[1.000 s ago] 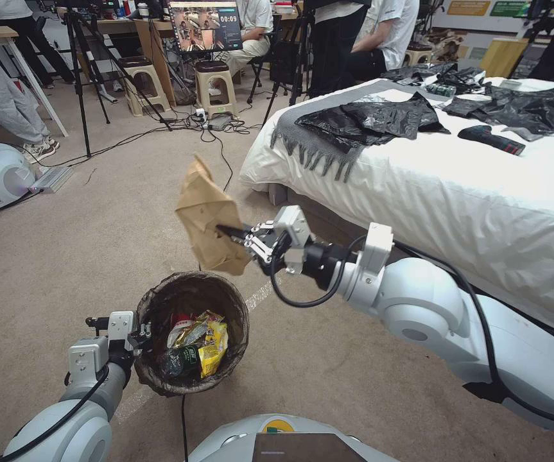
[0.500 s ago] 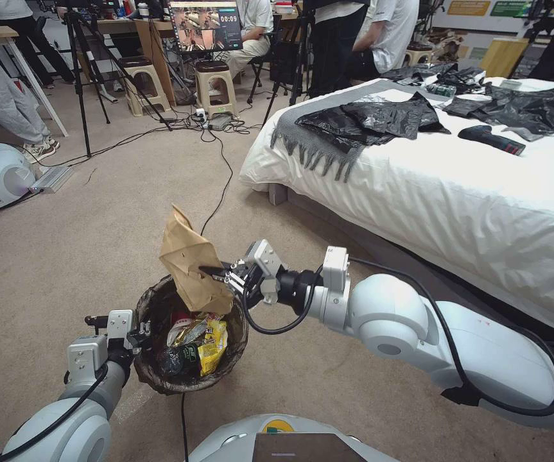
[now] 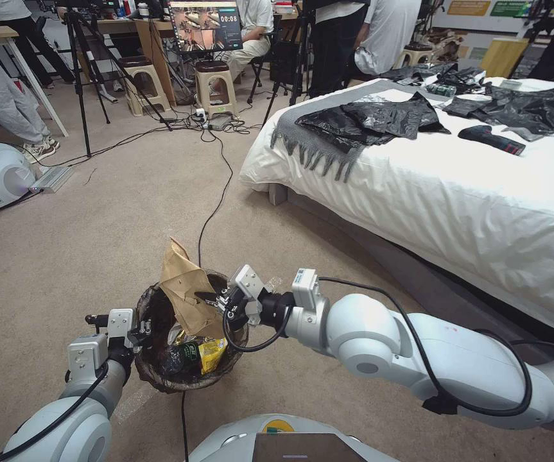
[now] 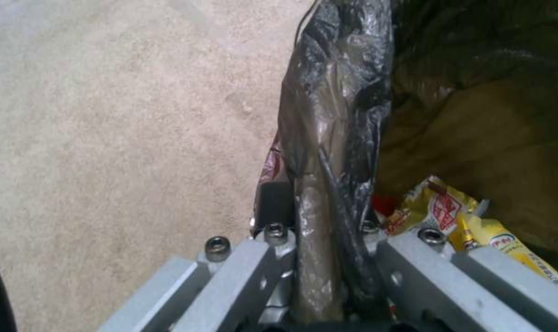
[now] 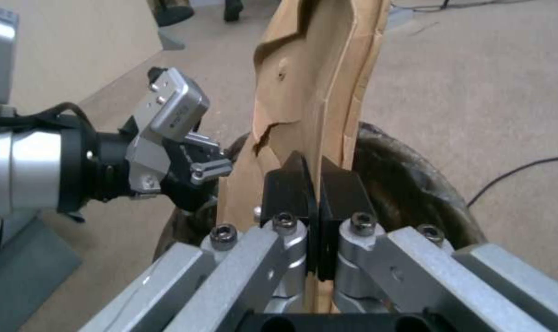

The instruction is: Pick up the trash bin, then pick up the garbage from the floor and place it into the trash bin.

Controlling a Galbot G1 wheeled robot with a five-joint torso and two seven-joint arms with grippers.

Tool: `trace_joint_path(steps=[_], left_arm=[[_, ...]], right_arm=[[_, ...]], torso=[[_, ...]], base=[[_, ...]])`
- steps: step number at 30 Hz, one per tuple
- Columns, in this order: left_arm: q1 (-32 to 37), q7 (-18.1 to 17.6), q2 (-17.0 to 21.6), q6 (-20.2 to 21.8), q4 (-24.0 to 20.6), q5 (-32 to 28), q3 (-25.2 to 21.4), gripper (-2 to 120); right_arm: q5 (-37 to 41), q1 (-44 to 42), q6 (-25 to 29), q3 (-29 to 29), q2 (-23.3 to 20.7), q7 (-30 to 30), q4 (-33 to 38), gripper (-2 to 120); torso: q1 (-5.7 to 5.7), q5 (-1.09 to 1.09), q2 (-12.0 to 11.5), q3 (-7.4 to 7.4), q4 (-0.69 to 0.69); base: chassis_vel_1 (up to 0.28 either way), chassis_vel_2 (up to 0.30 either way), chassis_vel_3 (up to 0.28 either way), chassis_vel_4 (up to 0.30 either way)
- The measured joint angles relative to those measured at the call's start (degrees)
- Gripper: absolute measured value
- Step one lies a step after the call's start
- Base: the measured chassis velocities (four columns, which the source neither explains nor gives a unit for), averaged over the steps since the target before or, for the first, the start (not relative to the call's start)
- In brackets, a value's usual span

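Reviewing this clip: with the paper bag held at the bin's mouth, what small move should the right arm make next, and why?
Probably lower slightly, then open. The right gripper is shut on the brown paper bag, whose lower end is inside the trash bin while its top stands above the rim. The left gripper grips the bin's rim, and wrappers already lie inside.

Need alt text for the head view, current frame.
The right gripper holds a brown paper bag upright over the trash bin, its lower end inside the rim above snack wrappers. The left gripper clamps the bin's rim, above beige carpet beside a white bed.
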Motion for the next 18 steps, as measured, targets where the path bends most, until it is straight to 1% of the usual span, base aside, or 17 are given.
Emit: trace_joint_path(steps=[4, 9, 10, 12, 13, 15, 16, 17, 18], left_arm=[[0.0, 0.0, 0.0, 0.0, 0.0, 0.0, 0.0, 3], [0.1, 0.0, 0.0, 0.0, 0.0, 0.0, 0.0, 3], [0.1, 0.0, -0.1, 0.0, 0.0, 0.0, 0.0, 3], [0.1, 0.0, -0.2, 0.0, 0.0, 0.0, 0.0, 3], [0.1, 0.0, -0.2, 0.0, 0.0, 0.0, 0.0, 3], [0.1, 0.0, -0.2, 0.0, 0.0, 0.0, 0.0, 3], [0.1, 0.0, -0.2, 0.0, 0.0, 0.0, 0.0, 3], [0.1, 0.0, -0.2, 0.0, 0.0, 0.0, 0.0, 3], [0.1, 0.0, -0.3, -0.1, 0.0, 0.0, -0.1, 3]], right_arm=[[0.6, 0.5, -0.9, -1.7, 1.0, 1.7, -1.1, 0], [1.4, 0.4, -2.1, -2.4, 1.3, 3.4, -1.4, 0], [2.1, 0.2, -2.9, -2.5, 1.6, 4.2, -1.5, -1], [2.7, 0.0, -3.5, -2.8, 2.0, 6.5, -1.6, 7], [2.7, 0.0, -3.5, -2.8, 2.0, 6.5, -1.6, 7], [3.1, -0.2, -3.6, -3.0, 2.3, 7.5, -1.7, 13], [3.6, -0.4, -3.7, -3.1, 2.5, 8.4, -1.7, 20], [3.6, -0.4, -3.7, -3.1, 2.5, 8.4, -1.7, 20], [3.7, -0.6, -3.8, -3.3, 2.6, 9.0, -1.7, 24]], torso=[[0.00, 0.00, 0.0, 0.00, 0.00], [0.00, 0.00, 0.0, 0.00, 0.00], [0.00, 0.00, 0.0, 0.00, -0.01], [0.00, 0.00, 0.0, 0.00, 0.00], [0.00, 0.00, 0.0, 0.00, 0.00], [0.00, 0.00, 0.0, 0.00, 0.00], [0.00, 0.00, 0.0, 0.00, 0.00], [0.00, 0.00, 0.0, 0.00, 0.00], [0.00, 0.00, 0.0, 0.00, 0.00]], base=[[0.000, 0.000, 0.000, 0.000], [0.000, 0.000, 0.000, 0.000], [0.000, 0.000, 0.000, 0.000], [0.000, 0.000, 0.000, 0.000], [0.000, 0.000, 0.000, 0.000], [0.000, 0.000, 0.000, 0.000], [0.000, 0.000, 0.000, 0.000], [0.000, 0.000, 0.000, 0.000], [0.000, 0.000, 0.000, 0.000]])
